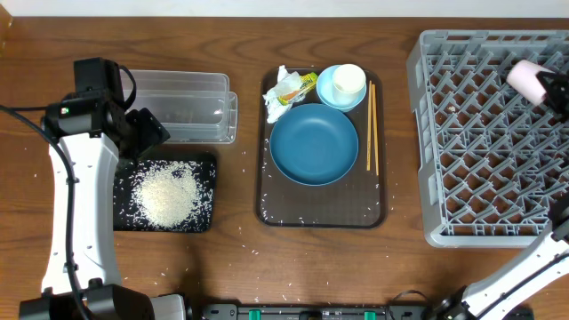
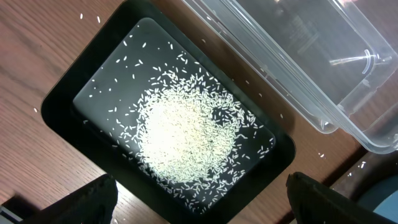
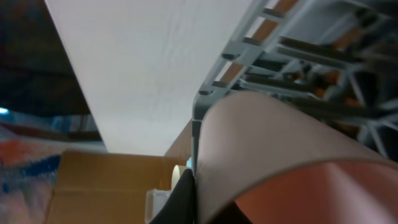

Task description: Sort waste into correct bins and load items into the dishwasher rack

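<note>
The pink cup (image 1: 527,78) could be tipped over or lost past the far right edge of the dishwasher rack (image 1: 480,235) if released while tilted, as it seems to be pinched by its wall alone in the nearly closed right gripper (image 1: 551,87). It is seen smooth, pale and sideways above the lattice. The left gripper (image 2: 202,208) is held wide open and empty.

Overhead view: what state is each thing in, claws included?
left gripper: open, above black tray
right gripper: shut on pink cup
pink cup: held on its side at dishwasher rack
black tray: holds rice pile
clear tub: upright, looks empty
dark-blue bowl: upright, empty, on brown tray
light-blue bowl: upright, white cup inside
chopsticks: lying flat on brown tray
tissue: crumpled, on brown tray
wrapper: lying beside tissue
</note>
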{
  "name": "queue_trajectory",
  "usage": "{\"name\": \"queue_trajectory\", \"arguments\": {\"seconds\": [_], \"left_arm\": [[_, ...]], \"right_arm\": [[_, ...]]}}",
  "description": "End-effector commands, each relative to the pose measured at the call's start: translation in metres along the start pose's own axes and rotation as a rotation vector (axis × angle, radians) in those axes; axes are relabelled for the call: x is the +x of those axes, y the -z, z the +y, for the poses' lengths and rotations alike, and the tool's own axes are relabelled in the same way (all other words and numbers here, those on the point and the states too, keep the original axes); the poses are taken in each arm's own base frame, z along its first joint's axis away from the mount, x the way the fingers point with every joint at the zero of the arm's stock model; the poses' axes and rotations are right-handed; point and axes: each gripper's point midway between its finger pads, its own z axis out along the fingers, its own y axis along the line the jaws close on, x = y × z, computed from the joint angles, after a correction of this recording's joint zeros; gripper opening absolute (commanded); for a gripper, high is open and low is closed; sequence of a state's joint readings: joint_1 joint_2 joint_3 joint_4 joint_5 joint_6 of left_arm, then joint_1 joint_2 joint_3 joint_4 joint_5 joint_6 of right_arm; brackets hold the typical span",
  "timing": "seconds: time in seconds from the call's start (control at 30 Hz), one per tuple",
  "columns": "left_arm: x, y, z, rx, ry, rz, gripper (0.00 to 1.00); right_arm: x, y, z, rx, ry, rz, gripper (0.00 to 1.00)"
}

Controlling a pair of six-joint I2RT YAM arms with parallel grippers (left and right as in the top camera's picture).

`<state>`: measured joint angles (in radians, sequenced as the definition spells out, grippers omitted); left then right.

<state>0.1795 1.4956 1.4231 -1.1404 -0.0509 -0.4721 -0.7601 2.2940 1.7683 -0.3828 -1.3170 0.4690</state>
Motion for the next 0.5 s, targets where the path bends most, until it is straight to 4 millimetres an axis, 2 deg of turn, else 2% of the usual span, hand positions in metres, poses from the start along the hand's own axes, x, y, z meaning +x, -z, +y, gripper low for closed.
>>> {"name": "queue_trajectory", "arguments": {"seconds": [0.0,0.13,0.3,0.47], "left_arm": [[0.001,0.003,0.002,0.004,0.008,-0.01,0.9],[0.001,0.003,0.002,0.004,0.008,-0.01,0.9],[0.001,0.003,0.002,0.004,0.008,-0.01,0.9],[0.001,0.003,0.002,0.004,0.008,-0.01,0.9]], "right_arm": [[-0.005,0.02,-0.019,0.053,-0.033,-0.042,0.09],[0.002,0.034,-0.034,0.106,-0.072,-0.05,0.18],[0.009,0.049,-0.043,0.131,-0.109,-0.053,0.16],[0.011,0.072,-0.049,0.173,-0.184,-0.084,0.15]]}}
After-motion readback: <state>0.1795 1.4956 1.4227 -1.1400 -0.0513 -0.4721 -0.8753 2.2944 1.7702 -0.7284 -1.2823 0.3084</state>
